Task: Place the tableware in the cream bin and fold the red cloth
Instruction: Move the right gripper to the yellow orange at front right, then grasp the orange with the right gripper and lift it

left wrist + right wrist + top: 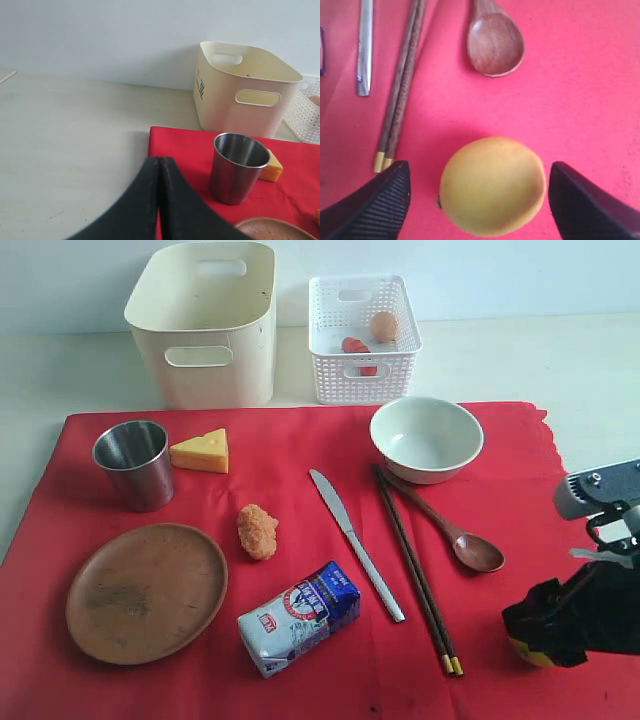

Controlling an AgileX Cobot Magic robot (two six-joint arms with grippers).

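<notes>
Right gripper (479, 172): jaws wide apart, straddling the lemon (492, 185) with a visible gap on each side. It grips nothing. It sits near the front right corner of the red cloth (290, 470).

Left gripper (159, 162): jaws pressed shut on nothing, above the cloth's left edge, with bare table (65, 150) open on its outer side.

Cloth: spread flat, its right edge scalloped. The cream bin (205, 330) stands off the cloth, just behind its far edge on the left. The white basket (362, 340) is beside it, with a narrow gap between them.

All the tableware lies on the cloth, outside the bin:
- The steel cup (133, 462) is upright near the far left corner, with the cheese (202, 451) just beside it.
- The wooden plate (147, 592) is front left, close to the cloth's left edge.
- The bowl (426, 438) is at far right, near the far edge.
- The knife (355, 543), chopsticks (415, 570) and spoon (450, 525) lie slanted in the middle right. The knife is apart from the chopsticks. The spoon handle closes on the chopsticks under the bowl's rim, and contact cannot be told.

The nugget (257, 531) and milk packet (298, 618) sit between the plate and the knife. There is a bare stretch of cloth between the cheese and the bowl.
</notes>
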